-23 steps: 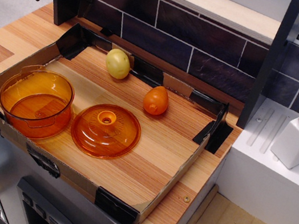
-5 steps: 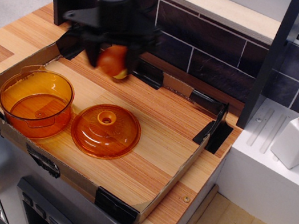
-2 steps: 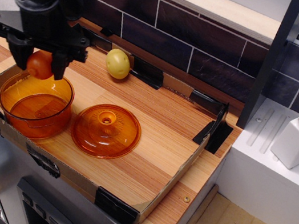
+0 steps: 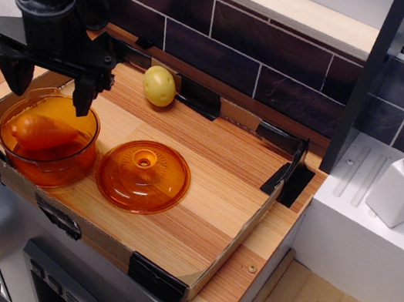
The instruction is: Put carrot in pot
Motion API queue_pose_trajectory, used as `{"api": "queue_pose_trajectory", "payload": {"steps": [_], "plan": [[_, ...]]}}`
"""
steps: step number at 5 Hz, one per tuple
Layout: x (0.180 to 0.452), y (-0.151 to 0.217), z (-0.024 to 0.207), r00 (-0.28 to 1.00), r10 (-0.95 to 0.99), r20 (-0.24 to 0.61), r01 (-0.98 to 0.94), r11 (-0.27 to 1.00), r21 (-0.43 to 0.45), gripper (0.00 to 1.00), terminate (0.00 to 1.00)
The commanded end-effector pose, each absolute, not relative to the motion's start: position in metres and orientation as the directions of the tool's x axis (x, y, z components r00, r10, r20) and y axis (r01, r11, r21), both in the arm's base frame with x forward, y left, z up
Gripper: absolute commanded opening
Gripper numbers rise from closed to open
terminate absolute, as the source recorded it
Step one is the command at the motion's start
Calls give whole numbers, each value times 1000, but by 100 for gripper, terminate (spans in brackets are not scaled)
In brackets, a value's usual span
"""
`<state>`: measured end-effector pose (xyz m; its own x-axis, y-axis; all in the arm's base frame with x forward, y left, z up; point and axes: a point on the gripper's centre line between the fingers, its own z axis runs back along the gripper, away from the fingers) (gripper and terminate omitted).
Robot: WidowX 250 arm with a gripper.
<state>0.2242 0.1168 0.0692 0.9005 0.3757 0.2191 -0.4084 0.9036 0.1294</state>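
Orange carrot inside pot | jaws spread, empty | lid beside pot | yellow-green vegetable behind

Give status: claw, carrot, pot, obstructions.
Claw open above pot. Carrot lying inside pot, free of fingers. Lid beside pot, not in the way.

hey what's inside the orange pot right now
The carrot lies on its side inside the pot, seen through the open top. The gripper hangs open just above the rim. The pot's floor under the carrot is hidden.
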Motion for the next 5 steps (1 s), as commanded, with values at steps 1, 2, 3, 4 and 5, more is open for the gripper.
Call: {"api": "queue_pose_trajectory", "payload": {"steps": [1,2,3,4,5], "plan": [[252,115,109,858,434,276,-472,877,88,100,0],[269,103,136,837,464,289,-496,867,46,100,0],[279,95,153,836,471,282,-499,866,35,100,0],[279,95,153,836,471,282,-499,866,35,100,0],[279,95,153,836,471,282,-499,866,35,100,100]]}}
